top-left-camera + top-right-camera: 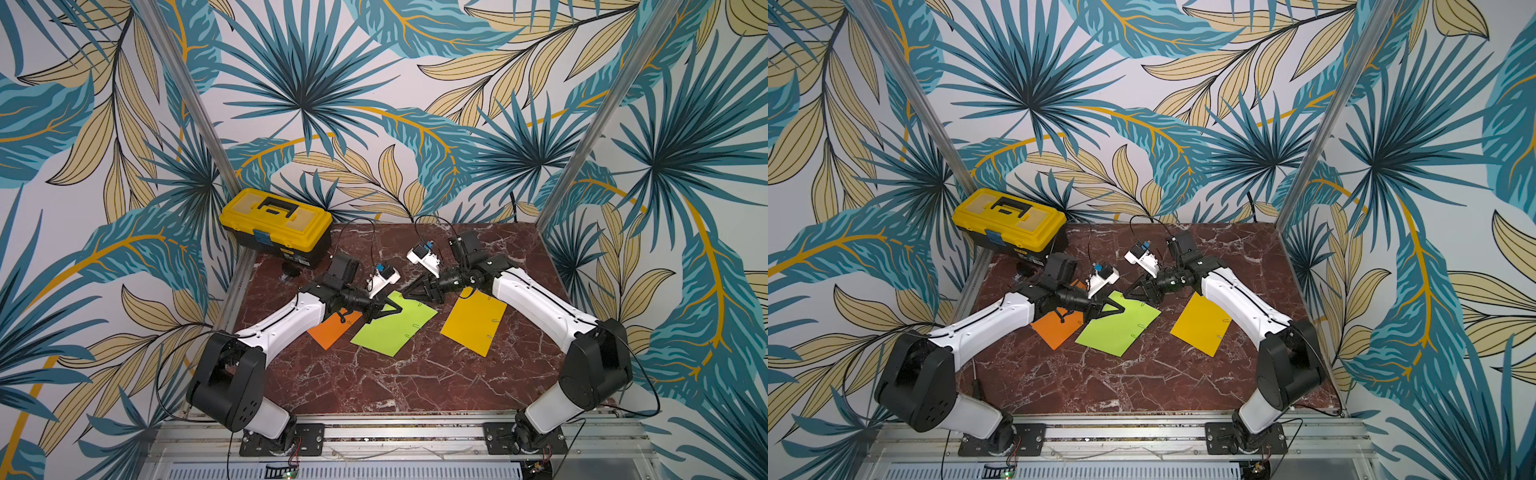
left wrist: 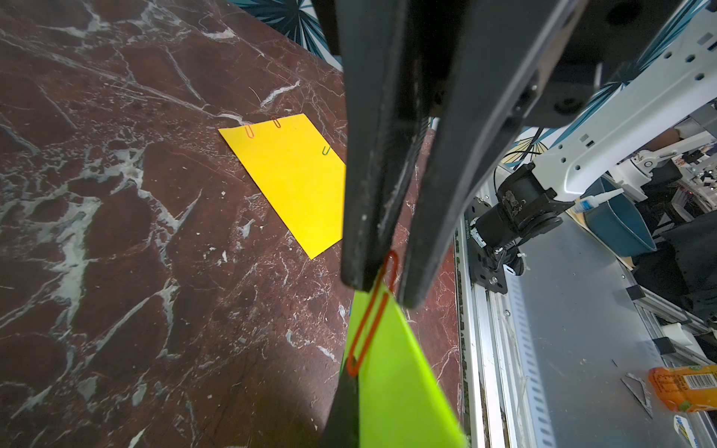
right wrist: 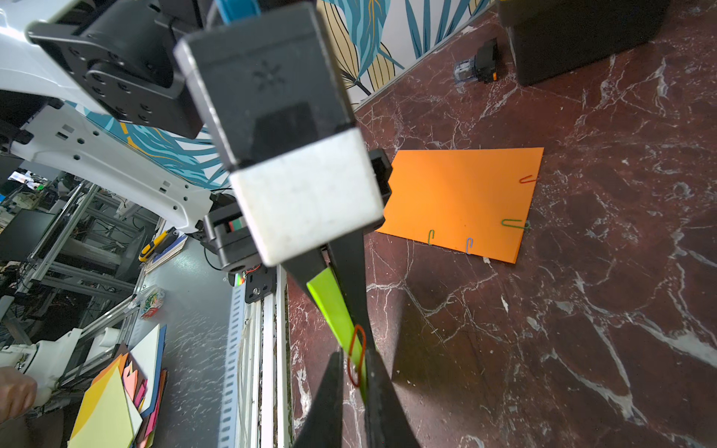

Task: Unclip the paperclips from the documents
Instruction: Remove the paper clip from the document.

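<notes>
While the lime green sheet (image 1: 390,328) is clamped at its far corner by the closed left end effector (image 2: 382,287), a red paperclip (image 2: 370,314) on that corner is straddled by the right end effector (image 3: 354,355). Its narrow jaws are not yet pressed on the wire. That clip is seated on the paper, so the first removal is judged unfinished. Further paperclips (image 1: 409,326) are seen along the green sheet's edge, four on the orange sheet (image 3: 465,194) and three on the golden yellow sheet (image 2: 295,182), both lying flat on the bench (image 1: 374,382). No loose clip is seen, so nearly everything is judged left to do.
</notes>
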You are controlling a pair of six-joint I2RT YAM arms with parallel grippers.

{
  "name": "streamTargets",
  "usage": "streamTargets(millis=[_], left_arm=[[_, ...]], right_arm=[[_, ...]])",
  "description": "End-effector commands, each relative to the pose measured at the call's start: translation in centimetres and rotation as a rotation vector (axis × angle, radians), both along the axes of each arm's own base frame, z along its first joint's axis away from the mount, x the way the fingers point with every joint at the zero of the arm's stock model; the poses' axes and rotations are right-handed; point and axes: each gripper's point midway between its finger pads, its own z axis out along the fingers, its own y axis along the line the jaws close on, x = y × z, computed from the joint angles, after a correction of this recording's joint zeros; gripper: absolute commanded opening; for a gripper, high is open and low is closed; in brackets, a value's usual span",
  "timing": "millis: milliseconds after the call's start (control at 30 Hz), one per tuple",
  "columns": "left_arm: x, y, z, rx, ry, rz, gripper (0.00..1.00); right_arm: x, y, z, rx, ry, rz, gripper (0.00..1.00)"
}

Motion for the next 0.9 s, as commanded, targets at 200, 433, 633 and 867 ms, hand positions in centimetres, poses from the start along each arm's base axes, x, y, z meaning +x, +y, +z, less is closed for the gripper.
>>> streamTargets(millis=[200, 433, 633, 867], left_arm=[[0.19, 0.03, 0.71, -0.004, -0.015, -0.009, 0.00], [0.14, 0.04, 0.61, 0.000, -0.015, -0.010, 0.00], [0.17, 0.03, 0.55, 0.002, -0.014, -0.009, 0.00], [0.14, 0.00, 0.38, 0.005, -0.007, -0.011, 0.00]], right_arm=[[-0.06, -0.15, 1.29, 0.000, -0.038, -0.016, 0.14], [-0.02, -0.09, 1.34, 0.002, -0.037, -0.017, 0.12], [0.07, -0.02, 1.18, 0.002, -0.031, -0.015, 0.04], [0.23, -0.15, 1.25, -0.008, -0.039, -0.025, 0.00]])
